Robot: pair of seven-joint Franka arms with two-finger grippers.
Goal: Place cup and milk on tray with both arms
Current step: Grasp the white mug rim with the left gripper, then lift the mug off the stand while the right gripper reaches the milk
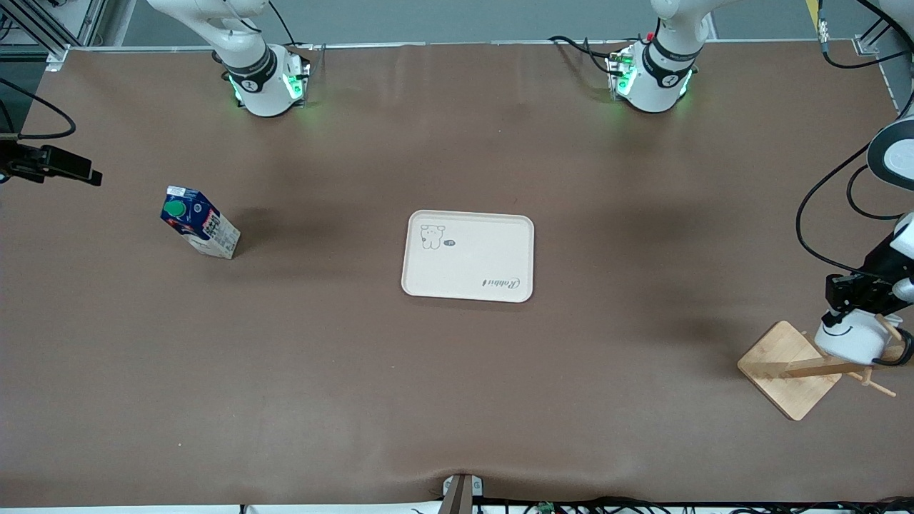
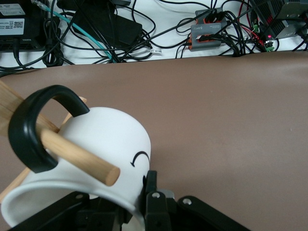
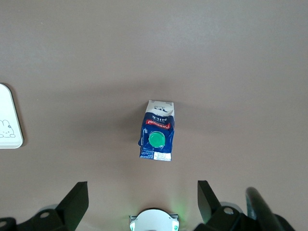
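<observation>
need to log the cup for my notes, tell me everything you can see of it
The cup is a small white mug, glossy like ceramic, with a black handle and a black smiley face on its side. It hangs tilted on the wooden rack at the left arm's end of the table, one peg running through the handle. The left gripper is shut on its rim. Its inside is hidden.
</observation>
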